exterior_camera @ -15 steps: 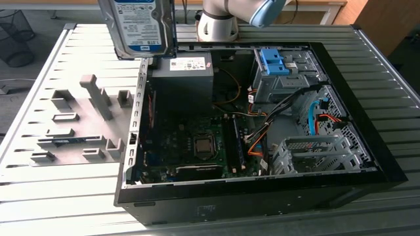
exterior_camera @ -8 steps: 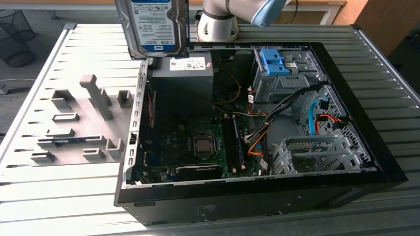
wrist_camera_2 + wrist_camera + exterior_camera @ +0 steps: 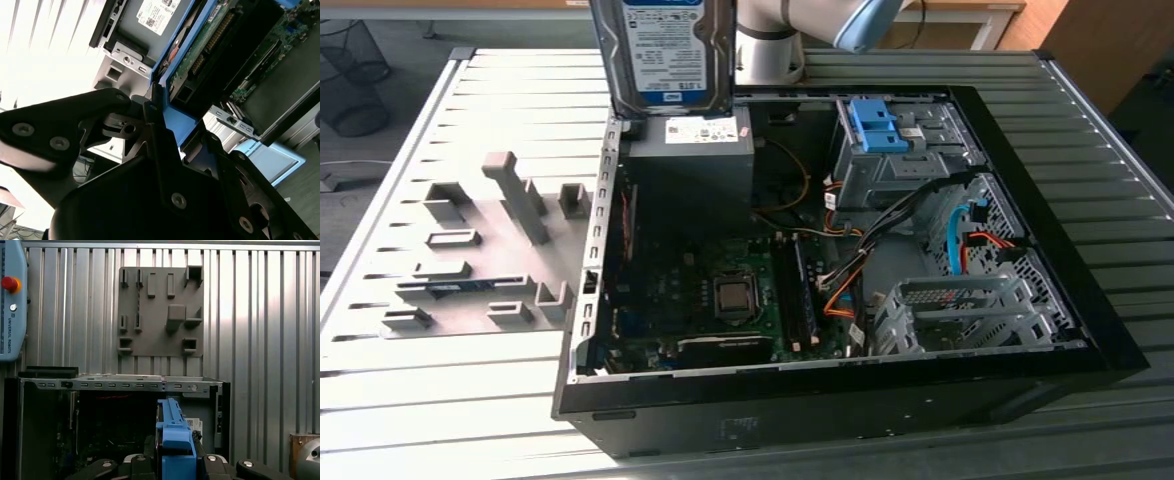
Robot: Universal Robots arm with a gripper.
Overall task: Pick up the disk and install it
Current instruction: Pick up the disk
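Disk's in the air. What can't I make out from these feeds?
Exterior view: the disk's top edge, cut off by the frame.
First wrist view: the case interior, in shadow and behind the gripper.
Second wrist view: the disk's gripped end, behind the gripper's body.

The exterior view looks down from high on the open computer case (image 3: pixel 854 410); both wrist views sit very near the disk (image 3: pixel 176 437) and look into that same case

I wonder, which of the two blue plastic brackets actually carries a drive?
The one raised above the computer case, fitted to the labelled disk and gripped by the jaws. The other blue bracket sits bare at the case's metal cage.
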